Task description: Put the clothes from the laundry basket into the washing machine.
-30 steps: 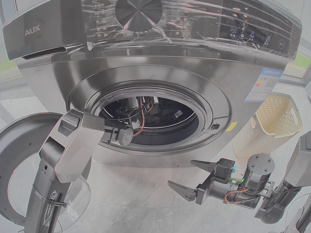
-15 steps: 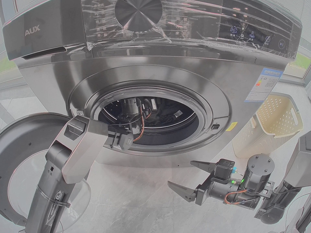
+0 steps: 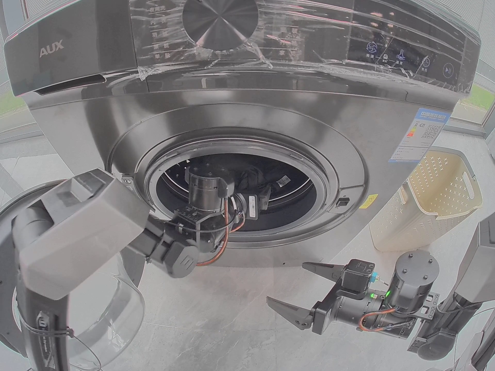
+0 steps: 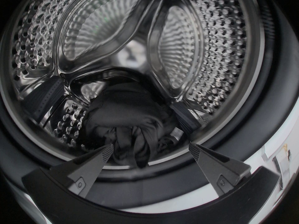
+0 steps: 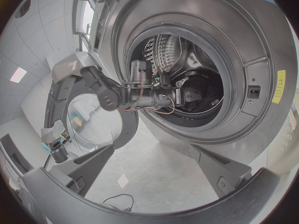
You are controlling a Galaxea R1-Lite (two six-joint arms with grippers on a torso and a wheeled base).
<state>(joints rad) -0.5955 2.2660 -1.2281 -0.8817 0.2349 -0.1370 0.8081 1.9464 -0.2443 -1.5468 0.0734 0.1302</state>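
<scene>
Black clothes are lying in the drum.
Left gripper at its rim and right gripper over the floor are hanging open, empty.

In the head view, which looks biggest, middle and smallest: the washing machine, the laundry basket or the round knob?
Largest: washing machine.
Then: laundry basket, though partly hidden behind the machine.
Smallest: round knob.

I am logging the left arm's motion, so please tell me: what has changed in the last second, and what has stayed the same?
The left arm's elbow swung left and toward the camera, drawing back from the washing machine. The left gripper is open at its mouth, with the dark clothes lying loose beyond it. The right gripper, open, and the laundry basket stayed about in place.
</scene>
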